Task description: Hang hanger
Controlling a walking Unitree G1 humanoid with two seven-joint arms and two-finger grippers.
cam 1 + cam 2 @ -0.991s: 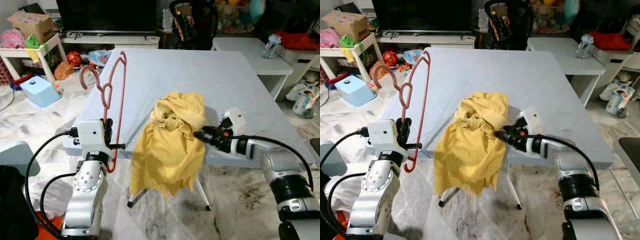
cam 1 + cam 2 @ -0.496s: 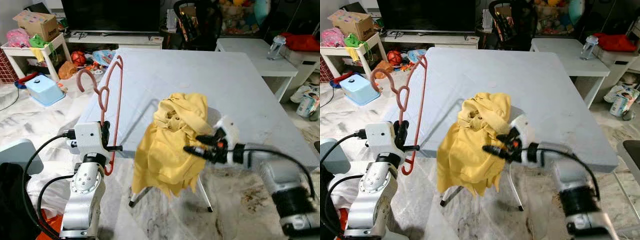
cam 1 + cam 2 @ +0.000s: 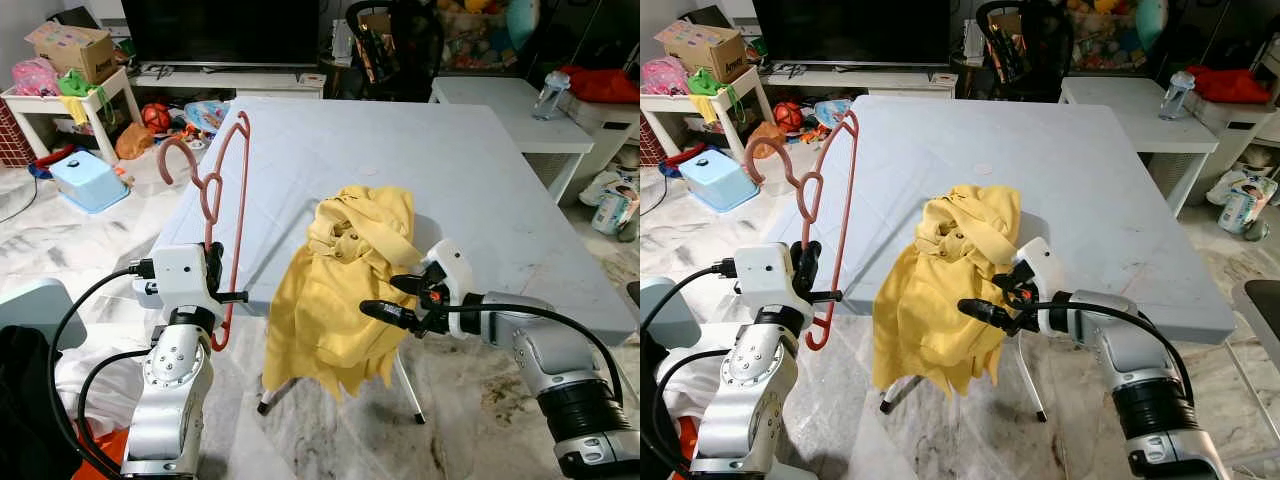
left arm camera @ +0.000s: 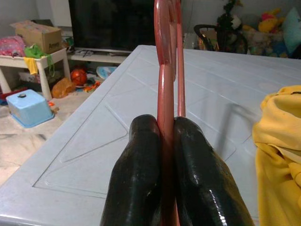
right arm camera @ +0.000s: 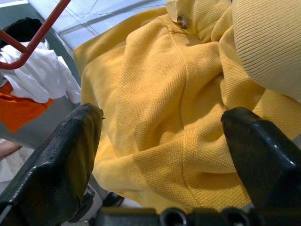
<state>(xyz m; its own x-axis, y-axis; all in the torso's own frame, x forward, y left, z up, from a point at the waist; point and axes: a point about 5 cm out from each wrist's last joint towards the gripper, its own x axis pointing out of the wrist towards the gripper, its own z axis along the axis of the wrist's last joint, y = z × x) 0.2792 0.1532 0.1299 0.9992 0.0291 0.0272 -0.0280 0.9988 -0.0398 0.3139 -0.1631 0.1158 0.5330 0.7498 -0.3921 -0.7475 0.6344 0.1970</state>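
A red wire hanger (image 3: 238, 180) stands upright at the table's front left corner, hook toward the floor side. My left gripper (image 3: 213, 266) is shut on its shoulder arm beside the hook, and the black fingers (image 4: 141, 174) pinch the red wire (image 4: 163, 94). A yellow shirt (image 3: 340, 290) lies bunched on the pale blue table (image 3: 420, 150) and drapes over its front edge. In front of that hanging part is my right gripper (image 3: 380, 296), open, with one finger (image 5: 61, 160) on each side of the yellow cloth (image 5: 164, 108). The fingers do not grip the cloth.
A blue box (image 3: 78, 180), toys and a low white shelf (image 3: 60, 95) crowd the floor at the left. Behind the table are a TV stand (image 3: 230, 75) and a black chair (image 3: 395, 50). A white side table with a bottle (image 3: 548, 92) stands at the right.
My right gripper has moved down and left along the shirt's hanging front, and its fingers have spread apart. The left gripper still holds the hanger in the same place.
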